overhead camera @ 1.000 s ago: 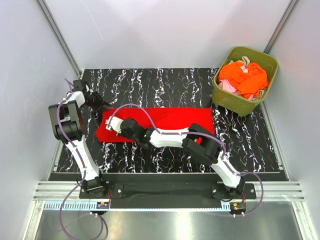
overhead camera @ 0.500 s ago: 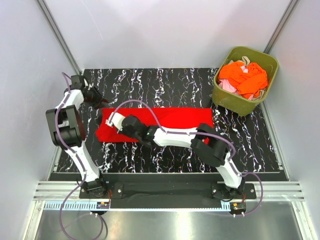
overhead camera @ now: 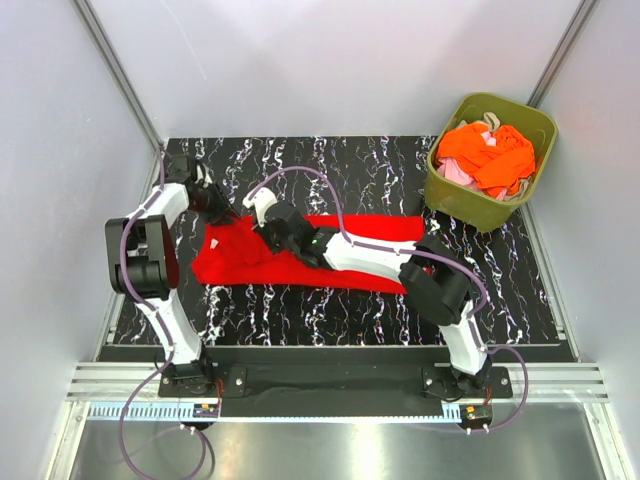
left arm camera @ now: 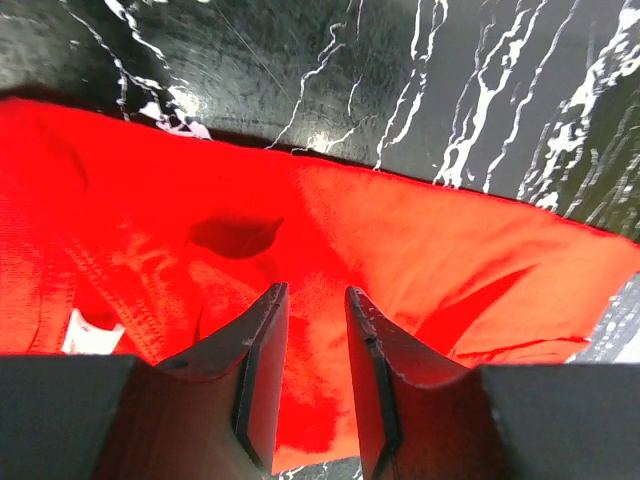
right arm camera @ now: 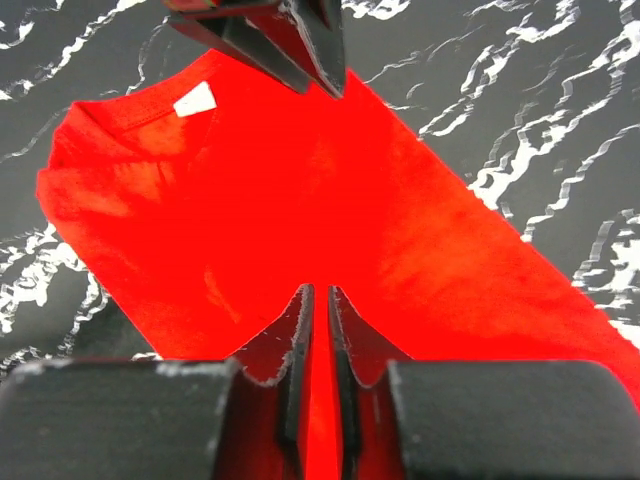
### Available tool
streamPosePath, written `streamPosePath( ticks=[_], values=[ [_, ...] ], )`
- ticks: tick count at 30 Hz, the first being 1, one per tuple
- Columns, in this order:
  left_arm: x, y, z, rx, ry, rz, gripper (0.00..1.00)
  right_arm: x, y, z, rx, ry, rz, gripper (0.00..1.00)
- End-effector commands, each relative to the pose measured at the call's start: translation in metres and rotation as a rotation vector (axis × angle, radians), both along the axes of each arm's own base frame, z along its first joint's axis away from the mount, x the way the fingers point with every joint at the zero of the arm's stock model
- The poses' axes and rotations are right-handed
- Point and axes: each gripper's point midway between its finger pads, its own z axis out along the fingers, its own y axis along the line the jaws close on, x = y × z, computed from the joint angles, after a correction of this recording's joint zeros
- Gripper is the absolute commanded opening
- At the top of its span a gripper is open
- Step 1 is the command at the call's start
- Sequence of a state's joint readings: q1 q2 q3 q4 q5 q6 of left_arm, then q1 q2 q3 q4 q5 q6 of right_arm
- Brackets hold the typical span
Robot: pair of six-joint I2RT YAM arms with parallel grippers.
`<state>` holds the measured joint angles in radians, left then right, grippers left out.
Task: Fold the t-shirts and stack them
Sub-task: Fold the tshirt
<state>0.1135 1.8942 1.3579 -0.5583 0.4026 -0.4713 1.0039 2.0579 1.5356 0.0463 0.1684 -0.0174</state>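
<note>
A plain red t-shirt [overhead camera: 385,232] lies flat as a long strip on the black marbled table. Its white collar label [right arm camera: 195,100] is at the left end. My right gripper [overhead camera: 258,208] reaches across to the shirt's far left part. In the right wrist view its jaws [right arm camera: 320,290] are shut just over the red cloth [right arm camera: 300,190], gripping nothing. My left gripper [overhead camera: 218,205] is at the shirt's far left edge. Its jaws [left arm camera: 312,292] stand a narrow gap apart over the cloth [left arm camera: 450,250]. Its fingers [right arm camera: 290,45] show in the right wrist view.
An olive-green bin [overhead camera: 470,205] stands at the back right. It holds crumpled orange [overhead camera: 490,155], pale pink [overhead camera: 455,172] and beige [overhead camera: 490,122] shirts. Pale walls with metal posts close in the table on three sides.
My right gripper has moved from the shirt's near left part up to its far edge. My left gripper has moved right, onto the shirt's far left edge. The shirt has barely shifted.
</note>
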Motion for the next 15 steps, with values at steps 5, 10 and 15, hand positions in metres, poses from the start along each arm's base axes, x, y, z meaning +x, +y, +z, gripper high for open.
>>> streamPosePath(
  ticks=[5, 10, 15],
  values=[
    [0.016, 0.032, -0.007, 0.17, 0.002, 0.088, 0.36, -0.013, 0.017, -0.034, 0.042, 0.158, 0.017, 0.22],
    [0.023, 0.048, 0.006, 0.258, -0.021, 0.102, 0.39, -0.015, 0.014, -0.03, 0.07, 0.187, -0.014, 0.24],
    [0.016, 0.038, -0.002, 0.215, 0.007, 0.053, 0.36, -0.014, 0.014, -0.019, 0.099, 0.19, -0.026, 0.24]
  ],
)
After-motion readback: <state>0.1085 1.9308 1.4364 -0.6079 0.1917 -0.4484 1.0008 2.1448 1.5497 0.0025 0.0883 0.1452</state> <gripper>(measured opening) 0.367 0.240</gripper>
